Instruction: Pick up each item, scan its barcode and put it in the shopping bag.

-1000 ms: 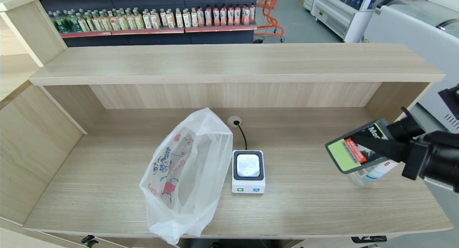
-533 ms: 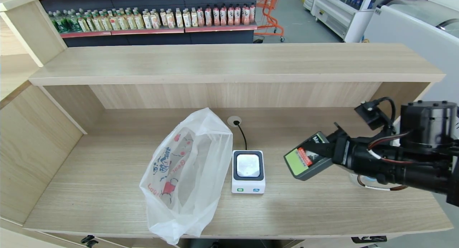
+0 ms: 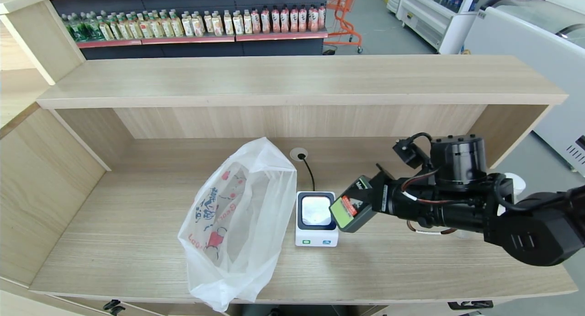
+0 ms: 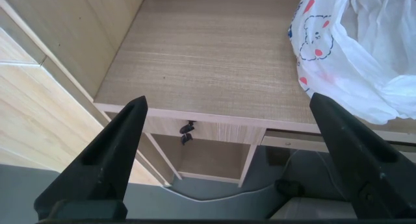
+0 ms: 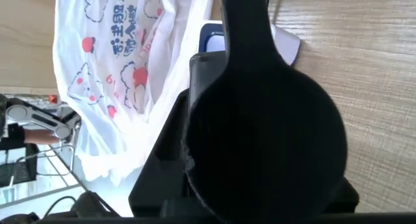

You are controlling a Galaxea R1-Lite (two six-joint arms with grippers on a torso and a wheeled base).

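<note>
Head view: right gripper [image 3: 363, 198] tight around boxy dark carton [image 3: 343, 211] beside glossy square scanner [image 3: 315, 211]; left gripper [image 4: 224, 143] agape.

Shopping bag [image 3: 237, 220] on counter [image 3: 114, 233], scanner [image 3: 316, 217] just right, box [image 3: 349, 209] (in pincer [image 3: 368, 197]) at scanner's right

One bag [image 3: 237, 224], one scanner [image 3: 316, 217], one box [image 3: 349, 207]

Black pincer [image 3: 368, 196]; in it a dark box [image 3: 348, 211] with green and red patches; beside it a white, dark-framed scanner [image 3: 316, 218]; farther off a clear bag [image 3: 237, 224] with red pictures; pale streaky desk [image 3: 114, 233].
</note>
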